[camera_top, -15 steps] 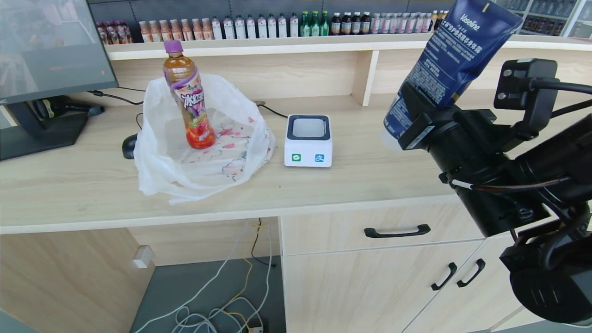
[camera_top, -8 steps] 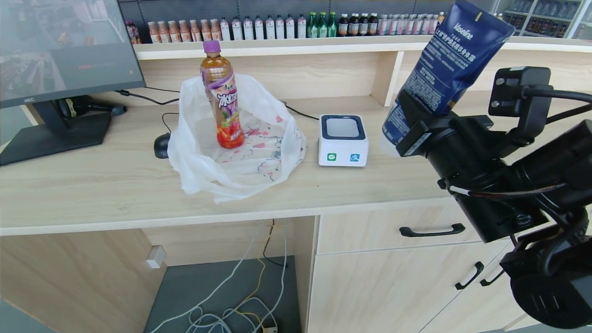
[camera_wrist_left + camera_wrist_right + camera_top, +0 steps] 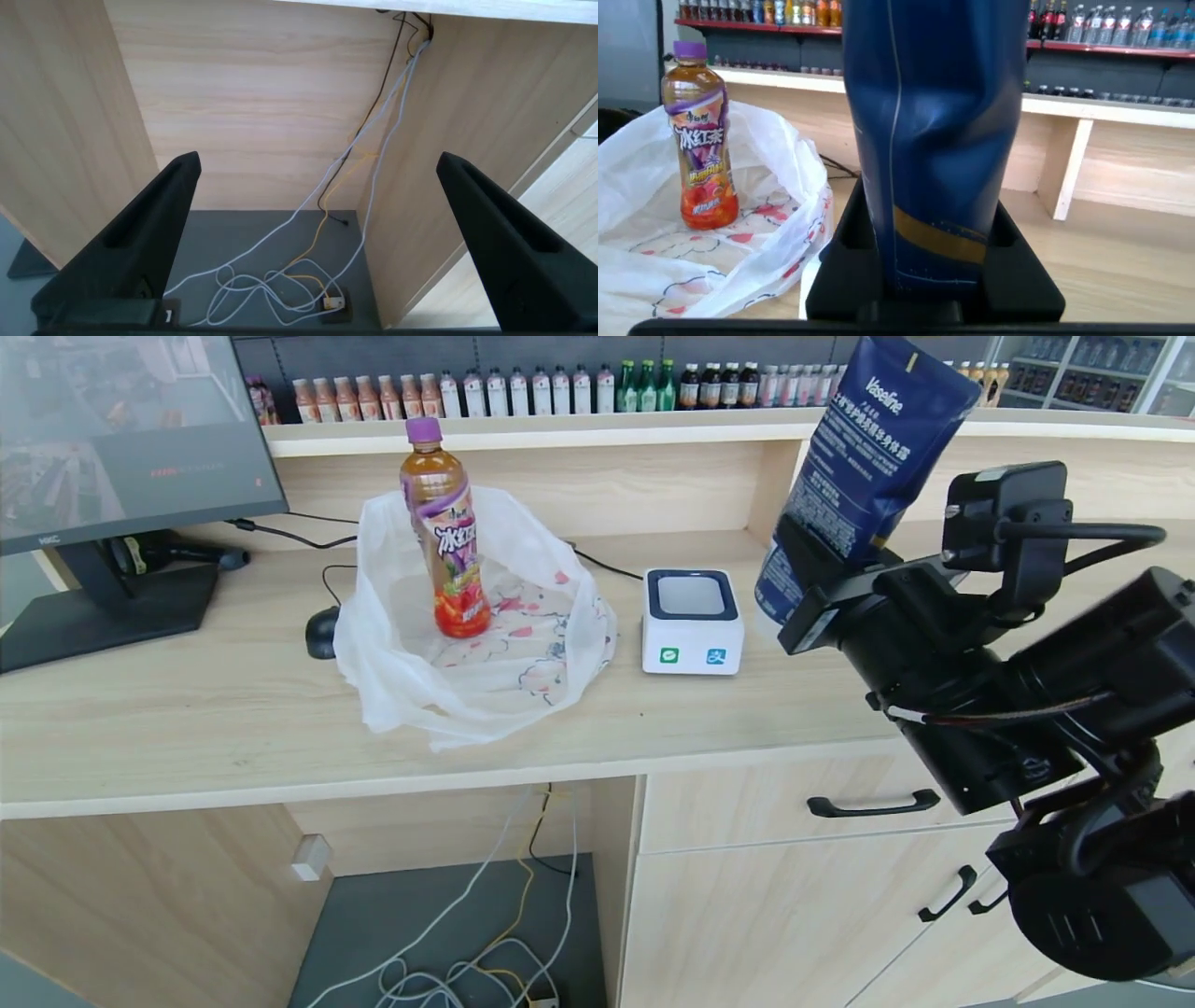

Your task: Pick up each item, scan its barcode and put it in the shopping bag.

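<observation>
One long counter (image 3: 187,709) of pale wood-grain laminate carried the scanner (image 3: 693,621), a white cube with a dark-framed glass top. Far left of the scanner stood a flat dark monitor (image 3: 121,429). Just left of the scanner slumped the shopping bag (image 3: 467,681), thin crinkled white plastic with its mouth open. Right of the scanner and above it, the right gripper (image 3: 810,581) clamped the lower end of a glossy, creased dark blue pouch (image 3: 864,476); the scanner sat between pouch and bag. A purple-capped bottle (image 3: 446,532) of amber tea stood upright inside the bag. A rounded black mouse (image 3: 322,633) lay just left of the bag. Lower than the scanner, under the counter, the left gripper (image 3: 320,163) hung spread wide and empty before loose cables (image 3: 308,280).
</observation>
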